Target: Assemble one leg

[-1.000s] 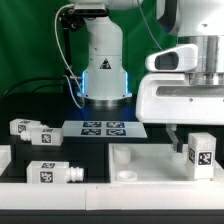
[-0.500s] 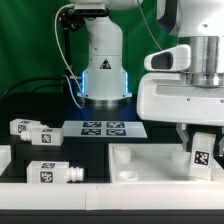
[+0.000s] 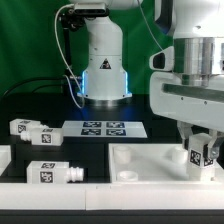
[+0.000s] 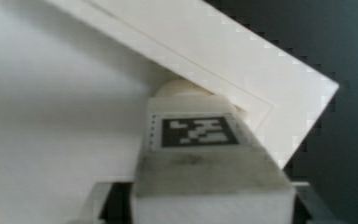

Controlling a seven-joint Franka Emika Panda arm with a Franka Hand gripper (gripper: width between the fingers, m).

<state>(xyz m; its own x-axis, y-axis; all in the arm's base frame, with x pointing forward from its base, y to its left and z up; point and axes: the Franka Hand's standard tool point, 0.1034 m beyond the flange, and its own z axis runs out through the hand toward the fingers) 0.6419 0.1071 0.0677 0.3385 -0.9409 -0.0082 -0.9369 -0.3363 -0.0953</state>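
My gripper (image 3: 202, 150) is shut on a white leg (image 3: 203, 153) with a black-and-white tag and holds it upright over the right end of the flat white panel (image 3: 150, 160). In the wrist view the leg (image 4: 201, 150) fills the middle between my fingers, its end pointing at the panel's corner (image 4: 247, 70); I cannot tell whether it touches a socket. Two more legs (image 3: 28, 129) lie at the exterior view's left, and another leg (image 3: 55, 172) lies nearer the front.
The marker board (image 3: 103, 128) lies at the table's middle in front of the robot base (image 3: 103, 70). A round socket (image 3: 127, 176) shows on the panel's front left corner. A white ledge (image 3: 40, 195) runs along the front.
My gripper has turned and closed on the leg at the panel's right corner. The loose legs have not moved.
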